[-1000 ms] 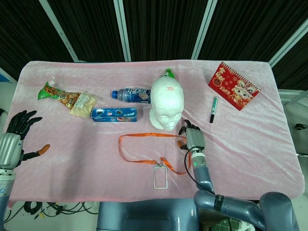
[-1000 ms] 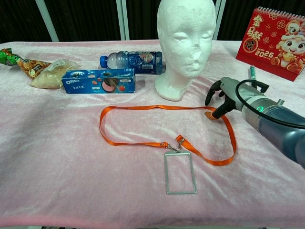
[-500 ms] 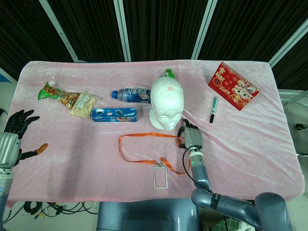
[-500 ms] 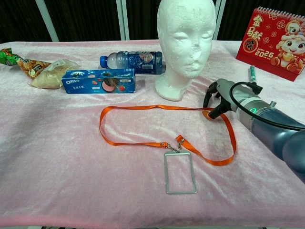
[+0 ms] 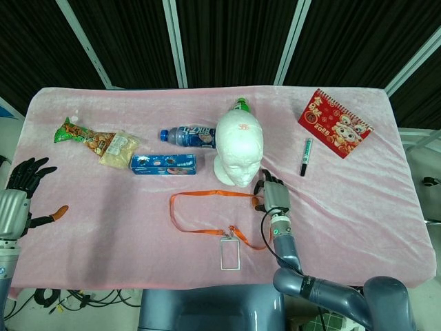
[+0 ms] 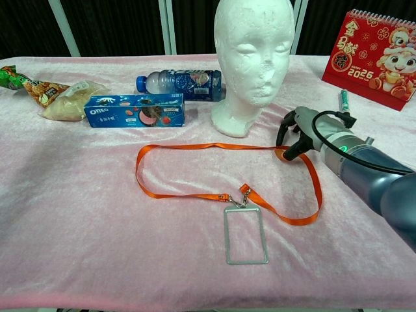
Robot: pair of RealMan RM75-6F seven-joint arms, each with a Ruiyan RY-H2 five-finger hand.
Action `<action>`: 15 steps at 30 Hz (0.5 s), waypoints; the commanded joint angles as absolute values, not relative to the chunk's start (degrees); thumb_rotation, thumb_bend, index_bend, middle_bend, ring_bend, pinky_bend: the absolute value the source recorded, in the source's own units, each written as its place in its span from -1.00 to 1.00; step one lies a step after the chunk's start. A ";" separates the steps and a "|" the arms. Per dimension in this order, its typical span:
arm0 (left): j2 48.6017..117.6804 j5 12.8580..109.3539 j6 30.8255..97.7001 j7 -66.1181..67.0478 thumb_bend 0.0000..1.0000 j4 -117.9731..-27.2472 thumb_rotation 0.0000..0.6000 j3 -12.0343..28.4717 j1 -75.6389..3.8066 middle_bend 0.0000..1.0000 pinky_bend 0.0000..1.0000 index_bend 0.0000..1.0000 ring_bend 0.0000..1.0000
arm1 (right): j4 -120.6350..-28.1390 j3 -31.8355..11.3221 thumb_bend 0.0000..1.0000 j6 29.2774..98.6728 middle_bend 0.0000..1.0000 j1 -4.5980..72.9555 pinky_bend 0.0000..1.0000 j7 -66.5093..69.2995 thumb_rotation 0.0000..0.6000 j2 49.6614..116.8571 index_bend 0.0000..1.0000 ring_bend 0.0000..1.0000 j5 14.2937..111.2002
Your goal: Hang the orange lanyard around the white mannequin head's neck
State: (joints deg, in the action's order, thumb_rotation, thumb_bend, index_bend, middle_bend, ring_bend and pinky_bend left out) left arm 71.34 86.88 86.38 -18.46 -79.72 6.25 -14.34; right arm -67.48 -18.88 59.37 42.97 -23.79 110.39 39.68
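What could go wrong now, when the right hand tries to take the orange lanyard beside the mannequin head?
1. The orange lanyard lies flat on the soft pink cloth, so the right hand might pinch cloth with it or miss the strap.
2. The right hand is close to the white mannequin head; lifting carelessly could tip it.
3. The badge holder hangs from the strap and may swing or snag when raised.

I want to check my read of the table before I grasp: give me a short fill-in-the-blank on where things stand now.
1. The orange lanyard lies flat on the ____ cloth.
2. The right hand is at the lanyard's end nearest the white ____ head.
3. The clear badge holder is clipped to the ____.
4. The marker lies beside the red ____.

Missing words: pink; mannequin; lanyard; calendar
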 commanded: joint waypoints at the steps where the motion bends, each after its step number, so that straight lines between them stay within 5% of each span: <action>1: 71.32 86.84 86.36 -18.50 -0.67 -79.70 1.00 6.26 -14.30 -0.83 -0.93 -0.58 -1.00 | -66.99 -19.10 -0.35 59.11 -0.81 43.04 -0.64 -23.67 1.00 110.71 0.12 -0.64 39.74; 15: 71.77 87.01 86.52 -17.78 -0.56 -78.86 1.00 6.46 -14.27 -0.83 -0.93 -0.57 -1.00 | -65.69 -20.20 -0.18 57.90 -0.78 43.19 -0.64 -22.98 1.00 111.49 0.33 -0.63 40.10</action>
